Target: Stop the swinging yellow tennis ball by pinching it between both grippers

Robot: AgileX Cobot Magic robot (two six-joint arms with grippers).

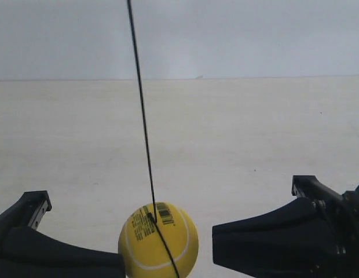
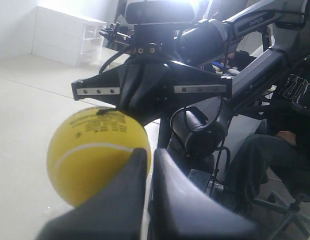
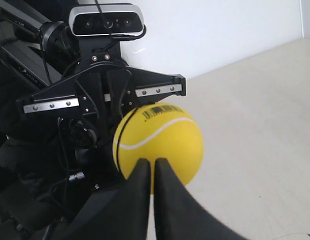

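**A:** Where is the yellow tennis ball?

**B:** At the bottom centre of the exterior view. It hangs on a thin black cord that slants down from the top edge, with a pale surface behind it.

**A:** And the jaws?

**B:** The left gripper has its fingers pressed together and holds nothing. The right gripper is the same, with no gap between its fingers. In each wrist view the ball sits just past the tips.

**A:** How do the arms sit?

**B:** Both are low and reach in from the bottom corners, wedges pointing at each other. The arm at the exterior view's left seems to meet the ball's lower-left edge. The arm at the exterior view's right shows a gap.

**A:** How should the pinch be done?

**B:** I would bring both tips in level with the ball's middle, squarely opposite each other and together. A push from one side alone would likely knock the ball away. Press gently, because a round ball on a cord can squirt out sideways.
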